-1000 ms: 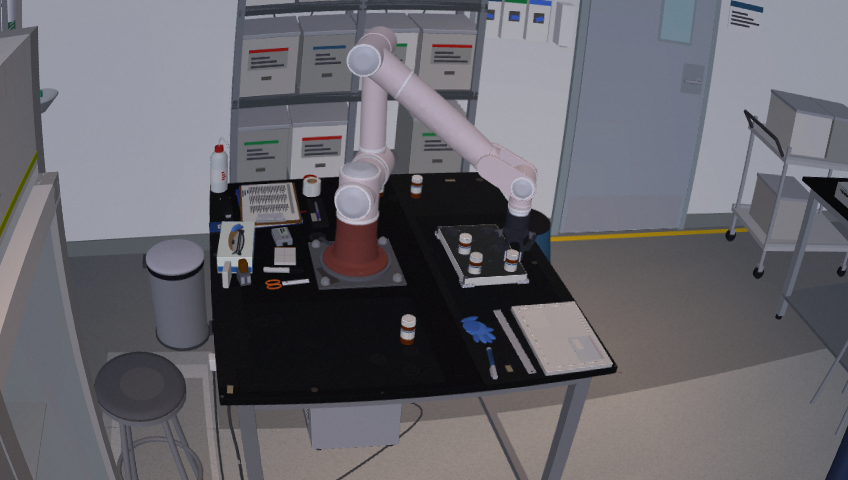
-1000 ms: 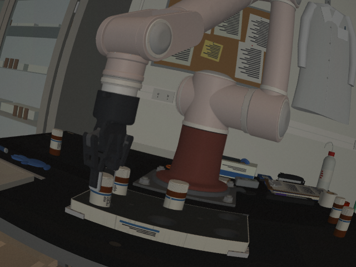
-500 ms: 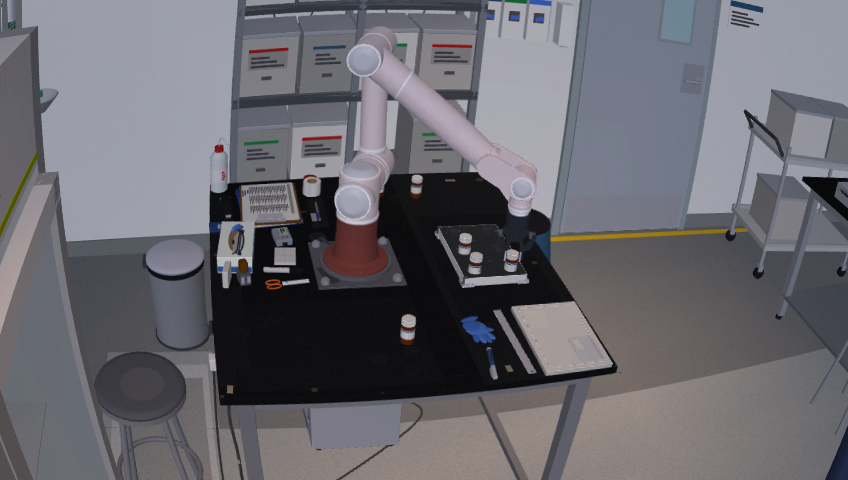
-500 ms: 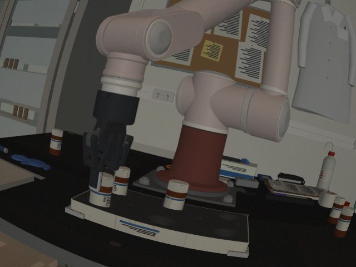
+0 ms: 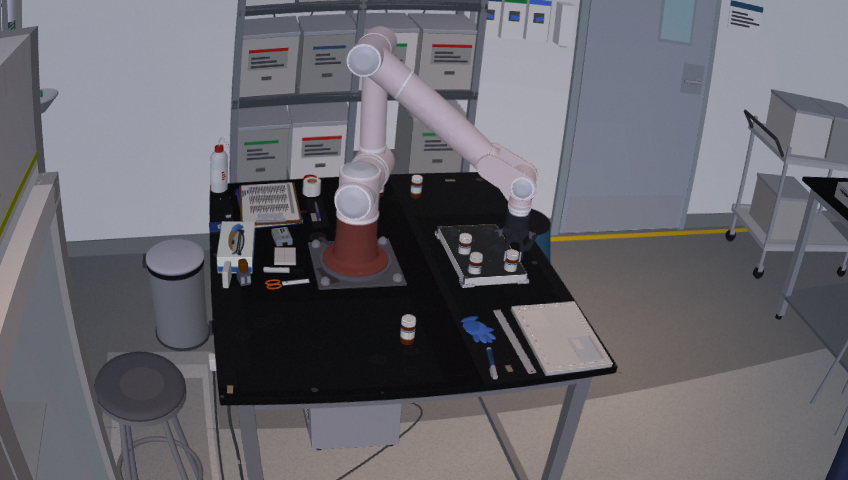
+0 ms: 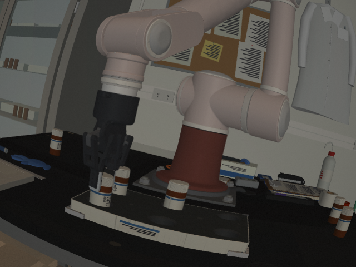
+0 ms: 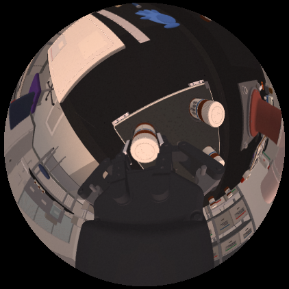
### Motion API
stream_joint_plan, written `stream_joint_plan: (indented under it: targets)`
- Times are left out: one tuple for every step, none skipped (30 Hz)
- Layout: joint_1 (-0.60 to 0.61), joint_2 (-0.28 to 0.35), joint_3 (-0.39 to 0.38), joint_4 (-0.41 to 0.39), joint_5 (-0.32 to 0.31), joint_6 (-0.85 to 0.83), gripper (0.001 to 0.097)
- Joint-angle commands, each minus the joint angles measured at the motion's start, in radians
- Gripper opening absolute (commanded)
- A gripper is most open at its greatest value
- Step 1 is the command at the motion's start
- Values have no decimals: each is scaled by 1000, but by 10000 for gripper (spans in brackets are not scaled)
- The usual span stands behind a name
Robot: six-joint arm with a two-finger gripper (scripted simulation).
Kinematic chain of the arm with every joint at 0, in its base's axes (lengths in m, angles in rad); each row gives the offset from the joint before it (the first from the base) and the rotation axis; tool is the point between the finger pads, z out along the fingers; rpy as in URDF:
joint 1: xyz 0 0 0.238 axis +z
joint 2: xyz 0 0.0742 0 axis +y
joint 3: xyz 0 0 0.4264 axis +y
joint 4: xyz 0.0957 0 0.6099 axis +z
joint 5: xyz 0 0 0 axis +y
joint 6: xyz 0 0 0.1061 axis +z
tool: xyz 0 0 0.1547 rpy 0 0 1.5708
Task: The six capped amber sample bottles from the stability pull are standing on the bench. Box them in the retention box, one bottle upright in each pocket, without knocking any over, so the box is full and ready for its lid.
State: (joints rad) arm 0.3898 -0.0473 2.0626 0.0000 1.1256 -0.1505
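Note:
An amber bottle with a white cap (image 5: 511, 260) (image 6: 101, 191) (image 7: 145, 145) stands upright in a corner pocket of the retention box (image 5: 481, 254) (image 6: 161, 220), and my gripper (image 5: 516, 250) (image 6: 99, 179) (image 7: 143, 150) is closed around it from above. Two more bottles (image 5: 465, 242) (image 5: 475, 262) stand upright in other pockets of the box. One bottle (image 5: 407, 329) stands on the bench towards the front. Another (image 5: 416, 185) stands near the back edge, and the second side camera shows two bottles (image 6: 337, 209) (image 6: 342, 221) there.
The arm's red base (image 5: 356, 247) rises just left of the box. The box lid (image 5: 561, 336), a ruler (image 5: 513, 341), a blue glove (image 5: 478, 329) and a pen (image 5: 491, 361) lie in front of the box. A clipboard (image 5: 269, 202), tape roll (image 5: 312, 185) and wash bottle (image 5: 219, 168) crowd the left rear.

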Motion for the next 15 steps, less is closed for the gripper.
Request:
stream_joint_plan:
  targets:
    - [0, -1, -2, 0, 0, 0, 465]
    - [0, -1, -2, 0, 0, 0, 485]
    - [0, -1, -2, 0, 0, 0, 505]
    - [0, -1, -2, 0, 0, 0, 525]
    - [0, -1, -2, 0, 0, 0, 545]
    - [0, -1, -2, 0, 0, 0, 565]
    - [0, -1, -2, 0, 0, 0, 585]
    - [0, -1, -2, 0, 0, 0, 600]
    - [0, -1, -2, 0, 0, 0, 600]
    - [0, -1, -2, 0, 0, 0, 600]
    - [0, -1, -2, 0, 0, 0, 600]
    - [0, -1, -2, 0, 0, 0, 600]
    - [0, -1, -2, 0, 0, 0, 600]
    - [0, -1, -2, 0, 0, 0, 600]
    - [0, -1, -2, 0, 0, 0, 600]
